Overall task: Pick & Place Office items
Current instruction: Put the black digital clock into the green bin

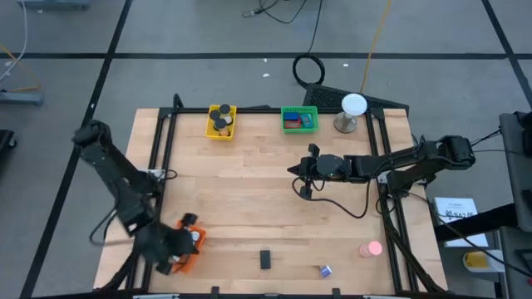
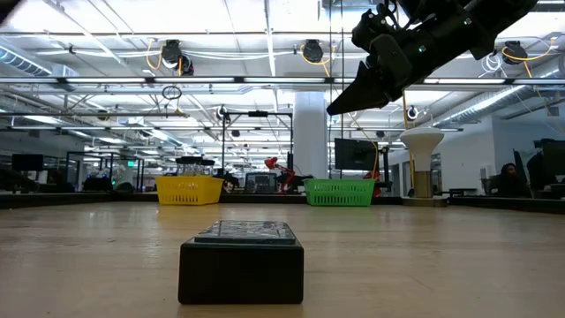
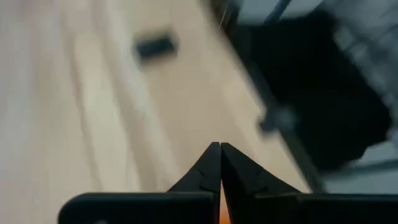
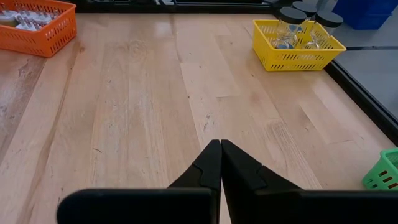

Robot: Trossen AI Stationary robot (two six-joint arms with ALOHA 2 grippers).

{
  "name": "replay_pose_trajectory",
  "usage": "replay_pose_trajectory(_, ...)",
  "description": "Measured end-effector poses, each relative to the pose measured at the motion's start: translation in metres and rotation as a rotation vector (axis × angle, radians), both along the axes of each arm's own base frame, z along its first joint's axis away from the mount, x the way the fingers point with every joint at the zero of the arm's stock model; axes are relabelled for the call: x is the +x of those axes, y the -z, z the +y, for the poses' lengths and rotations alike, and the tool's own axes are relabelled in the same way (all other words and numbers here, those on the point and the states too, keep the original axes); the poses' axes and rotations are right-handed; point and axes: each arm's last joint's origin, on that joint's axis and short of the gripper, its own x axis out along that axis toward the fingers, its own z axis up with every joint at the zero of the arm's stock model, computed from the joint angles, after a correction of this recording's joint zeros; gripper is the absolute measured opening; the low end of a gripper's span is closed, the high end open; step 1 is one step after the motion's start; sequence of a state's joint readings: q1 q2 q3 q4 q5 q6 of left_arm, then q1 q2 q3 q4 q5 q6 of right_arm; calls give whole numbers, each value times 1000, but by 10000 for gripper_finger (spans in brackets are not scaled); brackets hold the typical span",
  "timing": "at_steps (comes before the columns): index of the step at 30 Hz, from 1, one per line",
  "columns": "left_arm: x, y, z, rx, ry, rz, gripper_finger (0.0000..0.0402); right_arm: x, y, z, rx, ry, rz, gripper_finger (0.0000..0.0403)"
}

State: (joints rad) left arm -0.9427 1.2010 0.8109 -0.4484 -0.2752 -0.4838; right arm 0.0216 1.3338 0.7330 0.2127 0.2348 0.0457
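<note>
While the black block [image 1: 265,259] lies near the table's front edge with the pink round piece [image 1: 371,248] to its right, the left gripper [image 1: 172,259] hangs clenched and empty over the orange basket [image 1: 190,241]. Farther back, the right gripper [image 1: 301,178] hovers clenched, empty, mid-table before the yellow basket [image 1: 221,122] and green basket [image 1: 299,119]

Room: grey tiled floor [image 1: 208,33] with dark seams; cables [image 1: 309,66] on it; ceiling lamps [image 2: 172,55]; white pillar [image 2: 310,132].

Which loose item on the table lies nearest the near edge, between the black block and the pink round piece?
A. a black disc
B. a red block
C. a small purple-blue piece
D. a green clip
C: the high view shows a small purple-blue piece lying between the black block and the pink round piece.
</note>
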Motion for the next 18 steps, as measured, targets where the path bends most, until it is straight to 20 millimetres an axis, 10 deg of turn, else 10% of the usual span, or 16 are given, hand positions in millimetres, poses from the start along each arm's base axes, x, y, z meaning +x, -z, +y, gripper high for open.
replay_pose_trajectory(11, 57, 57, 94, -14, 14, -552, 12, 0, 0, 0, 15, 7, -4, 0)
replay_pose_trajectory(18, 73, 77, 124, -36, -30, -562, 12, 1, -2, 8, 11, -21, -29, 0)
